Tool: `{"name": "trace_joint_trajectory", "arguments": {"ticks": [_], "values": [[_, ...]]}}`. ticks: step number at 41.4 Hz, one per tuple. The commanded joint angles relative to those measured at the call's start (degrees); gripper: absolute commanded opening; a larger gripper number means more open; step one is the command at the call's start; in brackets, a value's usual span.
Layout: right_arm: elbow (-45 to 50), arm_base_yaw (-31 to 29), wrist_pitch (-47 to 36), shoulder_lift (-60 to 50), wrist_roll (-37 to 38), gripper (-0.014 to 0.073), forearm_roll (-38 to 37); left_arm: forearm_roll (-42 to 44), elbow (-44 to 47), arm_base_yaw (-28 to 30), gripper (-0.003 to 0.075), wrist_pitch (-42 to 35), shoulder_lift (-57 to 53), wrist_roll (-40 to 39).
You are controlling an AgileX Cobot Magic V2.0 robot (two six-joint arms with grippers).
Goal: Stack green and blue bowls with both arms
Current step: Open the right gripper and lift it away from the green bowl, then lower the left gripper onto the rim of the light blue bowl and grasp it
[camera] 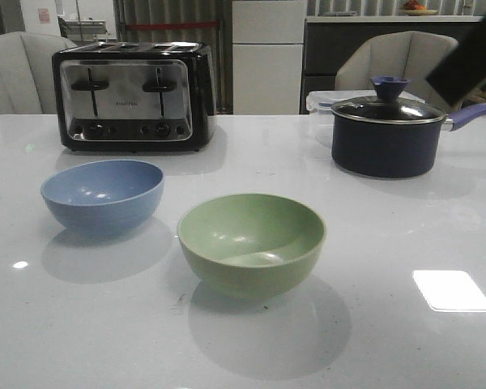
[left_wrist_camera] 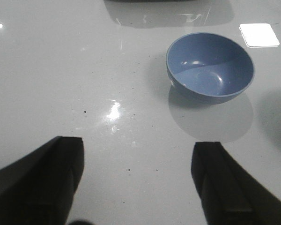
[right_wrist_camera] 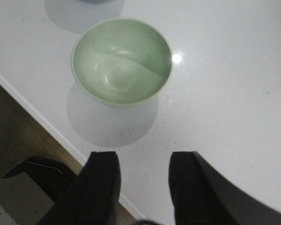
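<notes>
The blue bowl (camera: pixel 102 194) stands upright and empty on the white table at the left. The green bowl (camera: pixel 251 242) stands upright and empty near the middle, apart from the blue one. In the left wrist view my left gripper (left_wrist_camera: pixel 138 180) is open and empty above bare table, the blue bowl (left_wrist_camera: pixel 210 67) some way ahead of it. In the right wrist view my right gripper (right_wrist_camera: pixel 143 185) is open and empty above the table's edge, the green bowl (right_wrist_camera: pixel 122 61) ahead of it. In the front view only a dark piece of the right arm (camera: pixel 472 61) shows at the top right.
A black and chrome toaster (camera: pixel 132 96) stands at the back left. A dark navy lidded saucepan (camera: pixel 389 132) with a purple handle stands at the back right, a clear container (camera: pixel 320 103) behind it. The table's edge and floor (right_wrist_camera: pixel 18 140) show in the right wrist view.
</notes>
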Motion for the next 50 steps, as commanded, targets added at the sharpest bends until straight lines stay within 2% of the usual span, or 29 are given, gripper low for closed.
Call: {"name": "trace_joint_trajectory", "arguments": {"ticks": [1,10,15,18,25,40,50], "values": [[1.21,-0.11,-2.61,-4.07,-0.49,0.0388,-0.25,-0.75,-1.66,-0.37,0.0526,-4.33,0.32,0.09],[3.04,-0.11,-0.75,-6.09,-0.49,0.0388,-0.25,-0.75,-4.21,-3.75,0.0527,-3.59,2.36,3.07],[3.04,-0.11,-0.74,-6.04,-0.49,0.0388,-0.25,-0.75,-7.83,-4.43,0.0533,-0.35,6.8,3.07],[3.04,-0.11,-0.74,-6.04,-0.49,0.0388,-0.25,-0.39,-10.32,-4.43,0.0545,2.43,11.11,3.07],[3.04,-0.11,-0.74,-6.04,-0.49,0.0388,-0.25,-0.55,-16.35,-4.43,0.065,2.91,21.61,3.17],[3.04,-0.11,-0.74,-6.04,-0.49,0.0388,-0.25,-6.94,-32.9,-4.43,0.0633,2.94,47.39,3.17],[3.04,-0.11,-0.74,-6.04,-0.49,0.0388,-0.25,-8.86,-41.48,-4.43,0.0633,2.01,59.81,3.17]]}}
